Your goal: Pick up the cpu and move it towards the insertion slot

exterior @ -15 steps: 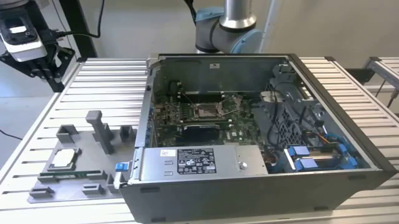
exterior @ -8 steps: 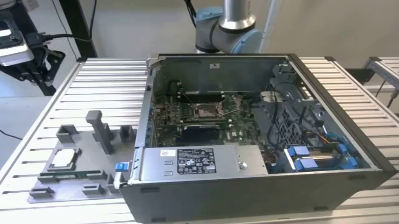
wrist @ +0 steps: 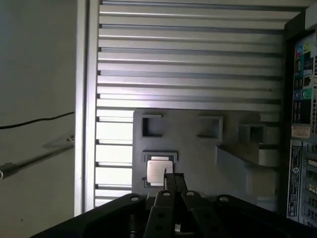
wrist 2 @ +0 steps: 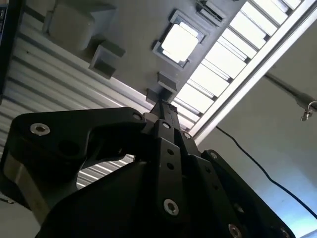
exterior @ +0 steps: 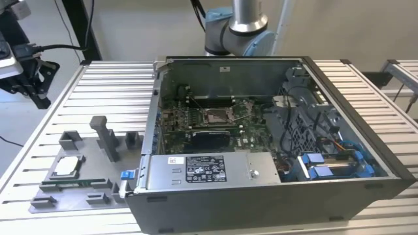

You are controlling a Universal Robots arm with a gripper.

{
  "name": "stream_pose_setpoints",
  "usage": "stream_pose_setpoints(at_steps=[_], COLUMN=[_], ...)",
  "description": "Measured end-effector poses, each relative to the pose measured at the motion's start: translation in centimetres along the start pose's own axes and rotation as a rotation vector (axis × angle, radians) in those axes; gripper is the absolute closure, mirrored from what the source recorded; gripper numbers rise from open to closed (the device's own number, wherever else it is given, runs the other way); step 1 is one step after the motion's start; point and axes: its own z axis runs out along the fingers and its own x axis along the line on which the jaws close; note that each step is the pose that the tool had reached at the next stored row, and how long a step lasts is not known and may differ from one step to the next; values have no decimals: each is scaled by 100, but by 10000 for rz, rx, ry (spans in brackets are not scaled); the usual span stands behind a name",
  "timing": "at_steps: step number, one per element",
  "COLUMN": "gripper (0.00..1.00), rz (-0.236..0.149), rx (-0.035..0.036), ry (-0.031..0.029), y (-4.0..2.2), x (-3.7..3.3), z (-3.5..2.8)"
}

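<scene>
A ribbed aluminium table (exterior: 382, 103) of pale silver slats carries the whole scene, with a bare light floor beyond its edge. On it stands a large dark grey computer case (exterior: 261, 200) lying open. On the green circuit board inside it sits the insertion slot (exterior: 216, 116), a square socket with a shiny metal frame and a brownish centre. Just beside the case, on the exterior view's left, lies a flat grey plastic fixture (exterior: 39, 201) with raised blocks and shallow recesses. The cpu (exterior: 67, 166), a small square chip with a silvery-white top and darker rim, rests flat in one of these recesses, well apart from the slot. A long thin green memory stick (exterior: 75, 183) lies in a groove just next to it. In both wrist views the black metal gripper (wrist: 173, 179) hangs above the fixture with its two fingers brought together to a narrow tip, clenched on nothing. In the first wrist view that tip overlaps one edge of the bright chip (wrist: 157, 167). The second wrist view shows the gripper tip (wrist 2: 162, 106) apart from the chip (wrist 2: 179, 42), with bare fixture surface (wrist 2: 124, 34) between them, so the claw is not touching it. The grey and blue robot arm (exterior: 236, 27) rises behind the case's far wall.
</scene>
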Motion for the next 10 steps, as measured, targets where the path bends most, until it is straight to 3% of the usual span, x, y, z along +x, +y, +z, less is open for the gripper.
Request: stream_pose_setpoints(at_steps=[3,9,10], gripper=[100,100,0], rz=[50,50,50], rx=[-1,0,1], ry=[-4,-2,-2], y=[-3,-3,-3], x=[53,58,59], z=[25,25,24])
